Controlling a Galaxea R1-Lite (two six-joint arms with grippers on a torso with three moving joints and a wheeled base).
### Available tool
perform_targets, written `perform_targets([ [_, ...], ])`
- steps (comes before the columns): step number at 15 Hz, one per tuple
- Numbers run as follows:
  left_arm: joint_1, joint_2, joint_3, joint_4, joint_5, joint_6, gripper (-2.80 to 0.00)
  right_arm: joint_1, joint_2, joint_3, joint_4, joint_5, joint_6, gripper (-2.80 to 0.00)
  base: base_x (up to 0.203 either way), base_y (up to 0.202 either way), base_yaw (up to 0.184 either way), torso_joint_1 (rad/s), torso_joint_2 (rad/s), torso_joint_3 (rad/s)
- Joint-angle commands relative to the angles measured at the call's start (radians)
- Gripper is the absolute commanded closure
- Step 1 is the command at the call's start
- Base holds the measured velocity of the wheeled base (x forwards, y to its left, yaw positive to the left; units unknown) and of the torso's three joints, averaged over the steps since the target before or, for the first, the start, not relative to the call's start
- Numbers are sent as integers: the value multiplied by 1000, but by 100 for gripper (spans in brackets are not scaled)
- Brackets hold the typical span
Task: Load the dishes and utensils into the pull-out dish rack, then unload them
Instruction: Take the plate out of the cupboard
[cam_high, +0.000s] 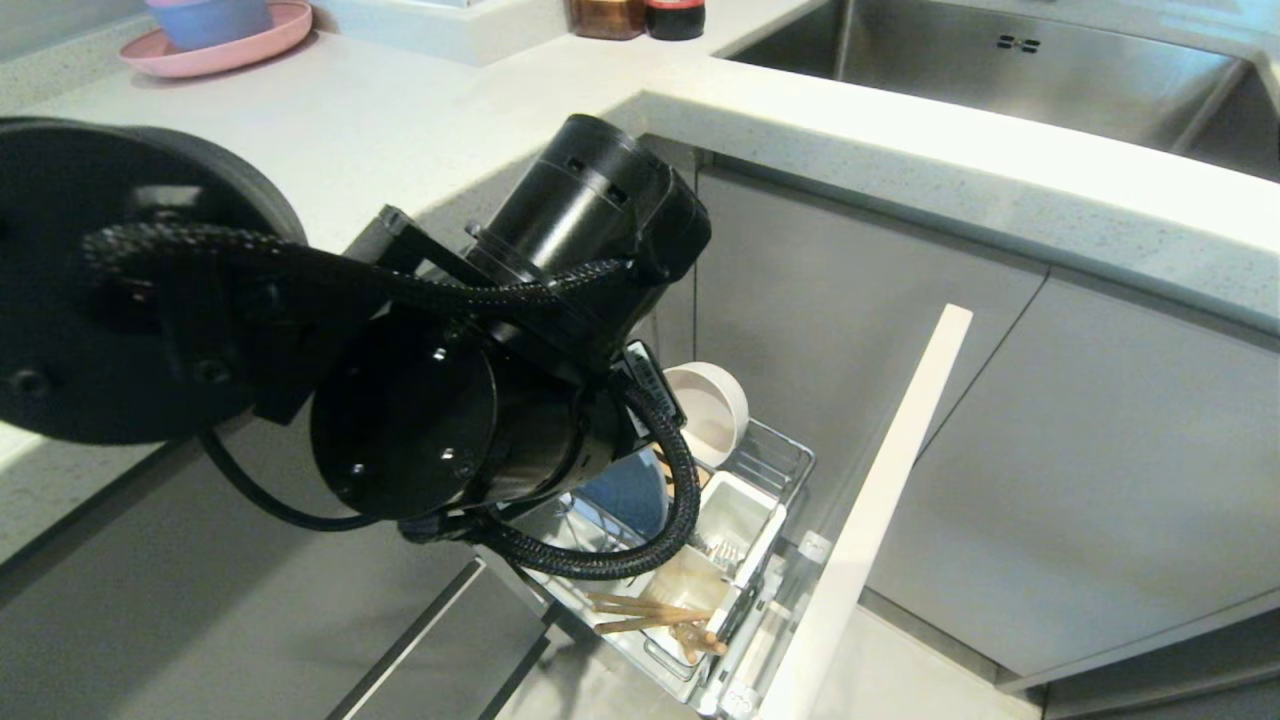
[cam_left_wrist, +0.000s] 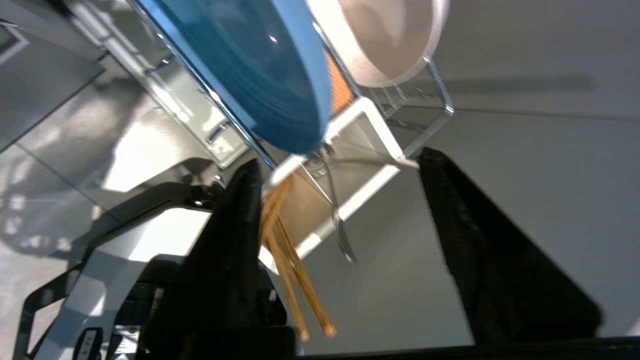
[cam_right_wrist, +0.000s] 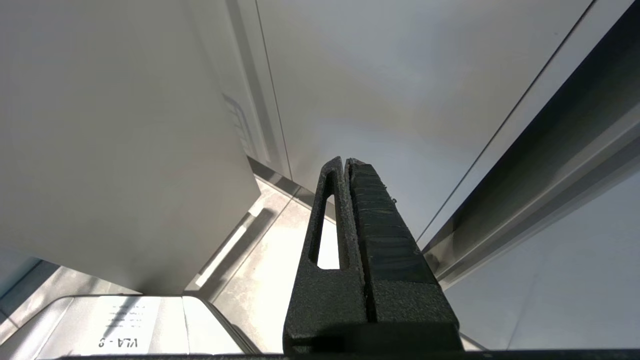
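Chopsticks (cam_left_wrist: 292, 280) lean out of a white cup (cam_left_wrist: 350, 175) in the pull-out dish rack (cam_high: 780, 470), beside the fork (cam_left_wrist: 340, 225), blue plate (cam_left_wrist: 260, 70) and bowl (cam_left_wrist: 385, 35). Left gripper (cam_left_wrist: 335, 165), fingers spread, faces that cup holding nothing. Right gripper (cam_right_wrist: 347, 165), pressed together, hangs off to the side. Judged best: centre on the chopstick ends, clear of the cup rim, before closing.
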Motion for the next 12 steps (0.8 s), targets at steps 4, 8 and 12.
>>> perform_targets([
  [4, 93, 68, -3, 3, 2, -30, -280, 0, 0, 2, 0, 0, 0, 0, 0, 0, 0, 0, 0, 0],
  [8, 147, 144, -50, 0, -2, -31, -280, 0, 0, 2, 0, 0, 0, 0, 0, 0, 0, 0, 0, 0],
  [12, 176, 225, -124, 0, -4, -28, -280, 0, 0, 2, 0, 0, 0, 0, 0, 0, 0, 0, 0, 0],
])
